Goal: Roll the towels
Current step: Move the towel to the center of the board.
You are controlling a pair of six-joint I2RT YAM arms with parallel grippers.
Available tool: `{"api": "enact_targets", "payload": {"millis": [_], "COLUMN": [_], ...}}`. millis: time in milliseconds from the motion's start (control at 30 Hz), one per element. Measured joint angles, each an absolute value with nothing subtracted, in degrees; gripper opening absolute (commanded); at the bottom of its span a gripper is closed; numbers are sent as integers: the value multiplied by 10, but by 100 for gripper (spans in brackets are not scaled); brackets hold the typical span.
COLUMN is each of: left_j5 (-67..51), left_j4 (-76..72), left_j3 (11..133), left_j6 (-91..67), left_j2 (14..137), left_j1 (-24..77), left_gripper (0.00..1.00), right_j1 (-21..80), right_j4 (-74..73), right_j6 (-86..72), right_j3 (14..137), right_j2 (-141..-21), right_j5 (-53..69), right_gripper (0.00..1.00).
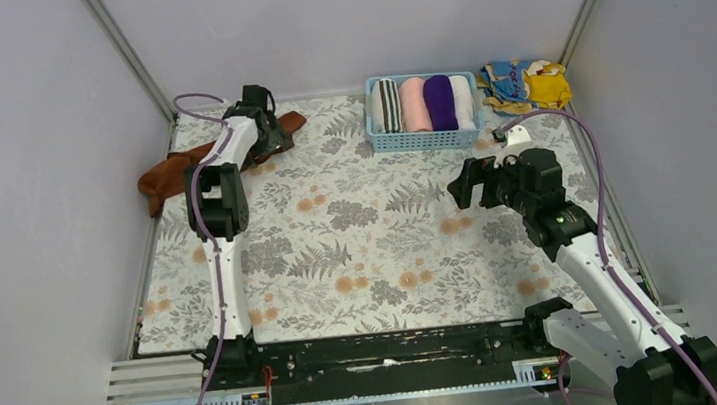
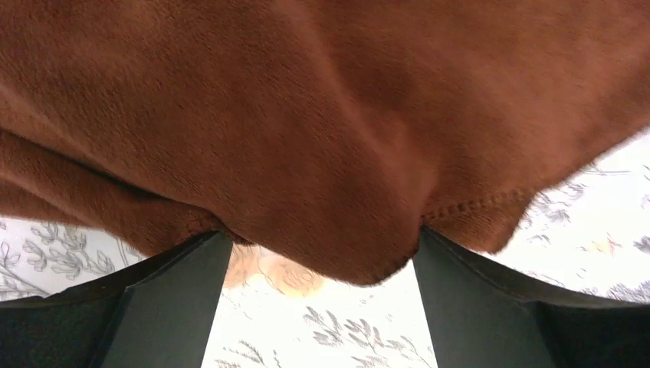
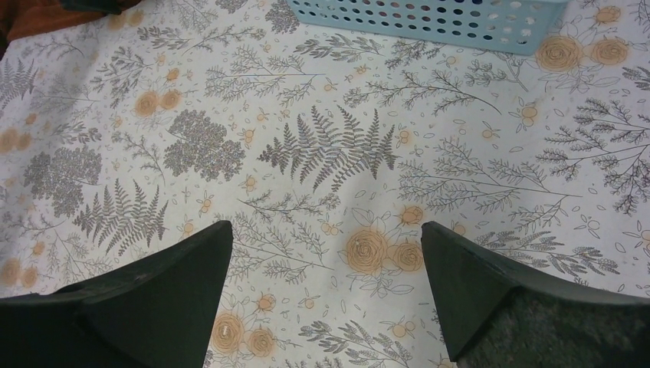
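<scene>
The rust-brown towel [image 1: 171, 174] lies crumpled along the back left of the table, one end reaching toward the middle. My left gripper [image 1: 272, 139] is right over that end. In the left wrist view the towel [image 2: 306, 115] fills the top, and its hemmed edge droops between the tips of my left gripper [image 2: 322, 238], whose jaws stand wide apart. The deep purple towel [image 1: 439, 101] sits rolled in the blue basket [image 1: 423, 140]. My right gripper [image 1: 463, 183] hovers open and empty over bare floral tablecloth, as the right wrist view [image 3: 326, 226] shows.
The basket also holds striped, pink and white rolled towels; its wall shows in the right wrist view [image 3: 429, 19]. A yellow-and-blue patterned cloth [image 1: 528, 84] lies at the back right corner. Grey walls close in on three sides.
</scene>
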State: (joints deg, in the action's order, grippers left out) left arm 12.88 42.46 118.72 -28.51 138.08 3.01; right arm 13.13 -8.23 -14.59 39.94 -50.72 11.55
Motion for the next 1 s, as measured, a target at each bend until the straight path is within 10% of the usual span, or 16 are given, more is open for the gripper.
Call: {"api": "enact_targets", "payload": {"millis": [367, 833, 1000], "left_j5": [22, -81, -84], "left_j4": [415, 290, 273], "left_j3": [1246, 815, 725], "left_j6": [-295, -381, -454], "left_j2": [1430, 1175, 1092], "left_j1": [-25, 133, 318], "left_gripper": [10, 0, 15], "right_j1": [131, 131, 131], "right_j4": [-83, -91, -103], "right_j6": [-146, -153, -164], "right_j3": [399, 400, 400], "right_j2": [-507, -517, -515], "right_j5": [131, 130, 130], "right_gripper": [99, 97, 97]}}
